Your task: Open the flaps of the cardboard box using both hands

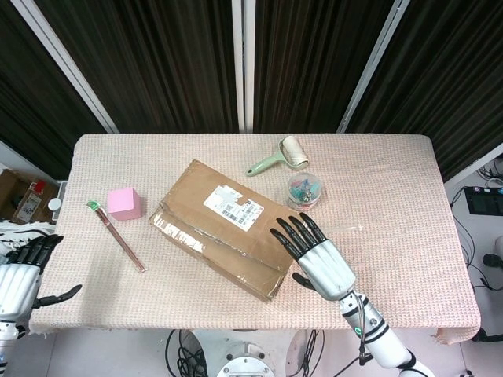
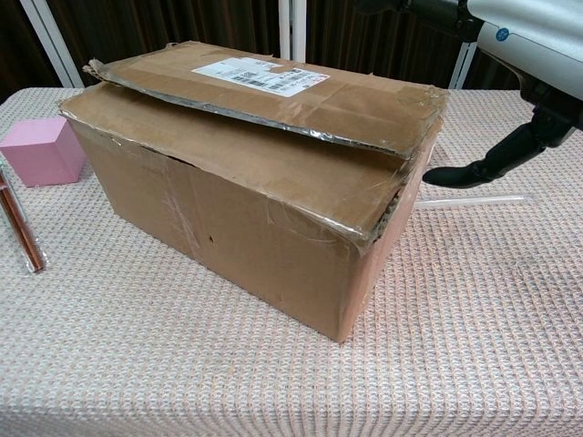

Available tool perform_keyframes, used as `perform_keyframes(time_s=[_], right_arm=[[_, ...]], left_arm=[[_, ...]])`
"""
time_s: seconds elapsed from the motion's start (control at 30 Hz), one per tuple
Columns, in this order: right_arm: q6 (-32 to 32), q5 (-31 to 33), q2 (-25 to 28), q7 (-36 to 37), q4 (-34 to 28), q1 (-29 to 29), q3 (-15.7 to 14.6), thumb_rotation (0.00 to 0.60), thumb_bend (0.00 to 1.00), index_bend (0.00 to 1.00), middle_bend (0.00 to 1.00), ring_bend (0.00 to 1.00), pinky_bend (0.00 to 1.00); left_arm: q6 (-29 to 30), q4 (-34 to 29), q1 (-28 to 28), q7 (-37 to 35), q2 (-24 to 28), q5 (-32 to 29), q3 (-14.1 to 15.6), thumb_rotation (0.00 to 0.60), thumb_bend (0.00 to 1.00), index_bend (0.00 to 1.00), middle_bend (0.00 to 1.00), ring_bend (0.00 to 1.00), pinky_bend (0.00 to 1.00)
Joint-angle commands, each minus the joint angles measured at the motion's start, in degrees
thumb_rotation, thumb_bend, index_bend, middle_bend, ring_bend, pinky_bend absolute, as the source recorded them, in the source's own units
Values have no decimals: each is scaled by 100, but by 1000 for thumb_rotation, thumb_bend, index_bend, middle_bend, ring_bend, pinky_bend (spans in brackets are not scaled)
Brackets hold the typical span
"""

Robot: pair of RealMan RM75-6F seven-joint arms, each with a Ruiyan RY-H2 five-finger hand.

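The box (image 1: 232, 228) sits mid-table, its flaps lying down, the top one slightly lifted at its near edge. My right hand (image 1: 316, 257) hovers at the box's right end, fingers spread and holding nothing. My left hand (image 1: 20, 277) hangs off the table's (image 1: 393, 181) near left corner, fingers apart, empty.

Left robot hand (image 1: 17, 281) cut off by lower left frame edge in head view. Right robot hand (image 2: 510, 55) cropped at upper right in chest view; pink cube (image 2: 41, 150) clipped at left edge.
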Motion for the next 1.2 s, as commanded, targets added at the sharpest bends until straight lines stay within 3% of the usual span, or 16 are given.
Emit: perform_keyframes(time_s=[0.03, 0.23, 0.77, 0.93, 1.2], right_arm=[[7, -39, -9, 73, 24, 44, -19, 600, 144, 0, 0, 0, 0], [26, -59, -36, 201, 104, 124, -22, 600, 204, 0, 0, 0, 0], [4, 121, -362, 162, 382, 395, 116, 600, 229, 0, 0, 0, 0], [115, 229, -322, 166, 415, 454, 303, 600, 293, 0, 0, 0, 0], [474, 395, -45, 254, 482, 490, 749, 600, 292, 0, 0, 0, 0]], left_arm=[[-6, 7, -8, -5, -3, 8, -3, 301, 95, 134, 145, 125, 233], [-42, 5, -33, 0, 3, 0, -17, 298, 95, 134, 144, 125, 234], [-40, 7, -28, 2, 18, -9, -23, 302, 95, 134, 144, 125, 233], [-19, 1, -15, 4, 34, -12, -25, 302, 95, 134, 145, 124, 233], [-69, 5, -31, -2, 38, -17, -19, 304, 96, 134, 145, 125, 233]])
